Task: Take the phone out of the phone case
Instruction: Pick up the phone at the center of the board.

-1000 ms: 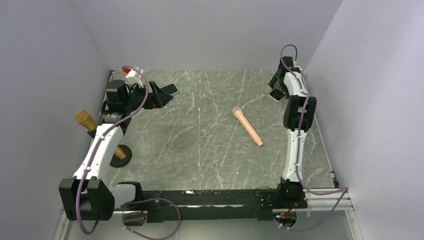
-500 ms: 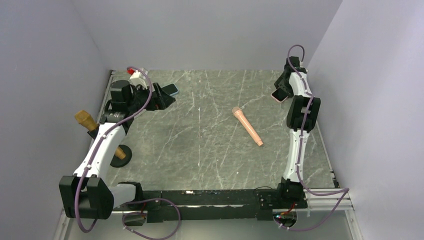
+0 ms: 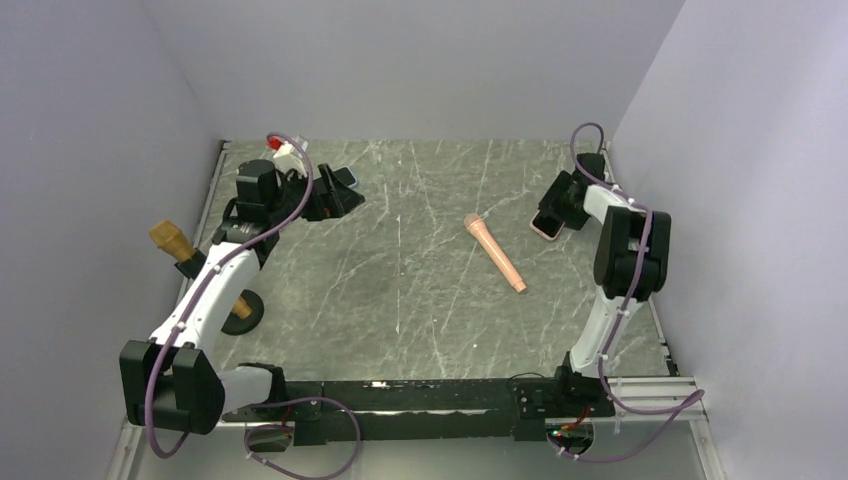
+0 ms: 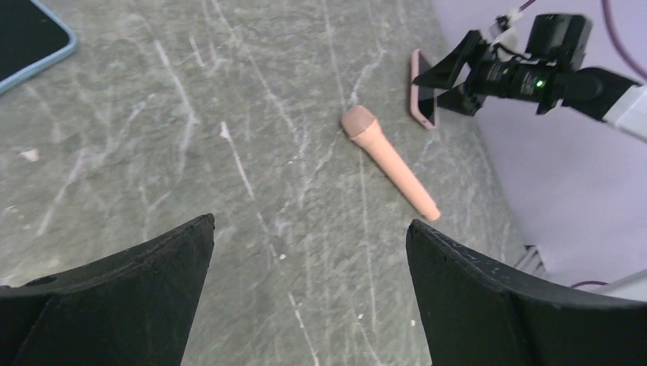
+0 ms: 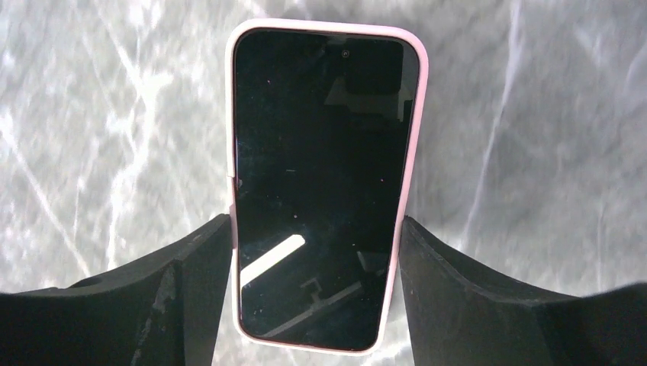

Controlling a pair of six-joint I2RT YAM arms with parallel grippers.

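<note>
Right gripper (image 5: 315, 252) clamps the long edges of a black-screened phone (image 5: 320, 168) in its pale pink case (image 5: 328, 24); left gripper (image 4: 309, 259) gapes wide, empty.

L gripper (image 4: 309, 229) wide open, R gripper (image 5: 317, 229) clamped.

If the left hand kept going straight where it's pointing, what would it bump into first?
Probably the bare table. The open left hand tilts down at it, short of the pink microphone. Depth is hard to judge, though.
</note>
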